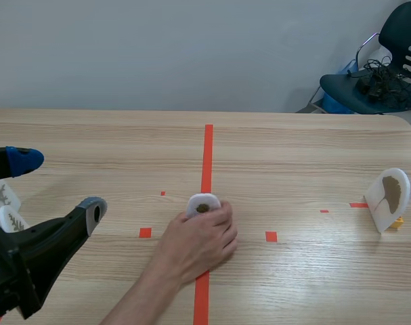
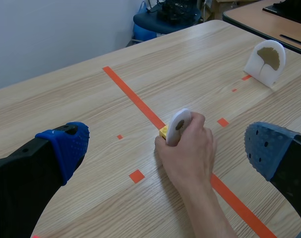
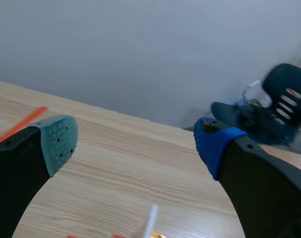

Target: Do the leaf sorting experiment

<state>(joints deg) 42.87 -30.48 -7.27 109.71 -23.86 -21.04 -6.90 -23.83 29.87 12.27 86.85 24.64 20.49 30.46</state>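
Left claw (image 1: 59, 184): mine, fingers spread wide, nothing between them.
Right claw (image 3: 135, 143): mine, also wide and holding nothing.
Leaf card (image 1: 203, 204): white with a brown print, on the centre tape line (image 1: 208, 156), gripped by a person's hand (image 1: 198, 240). Its yellow base (image 2: 162, 132) barely shows.
Second leaf card (image 1: 389, 195): upright at far right on a yellow stand (image 1: 397, 221).
Two white cards (image 1: 5, 210): partly hidden behind my left claw.
Pale wooden table (image 1: 293, 149); grey wall (image 1: 158, 47); dark chair (image 1: 388, 74) holding cables.

So the right gripper (image 3: 135, 144) is spread wide over the table (image 3: 130, 168). A thin white card (image 3: 151, 220) stands edge-on in front of the gripper, with a dark chair (image 3: 276, 79) well ahead of it.
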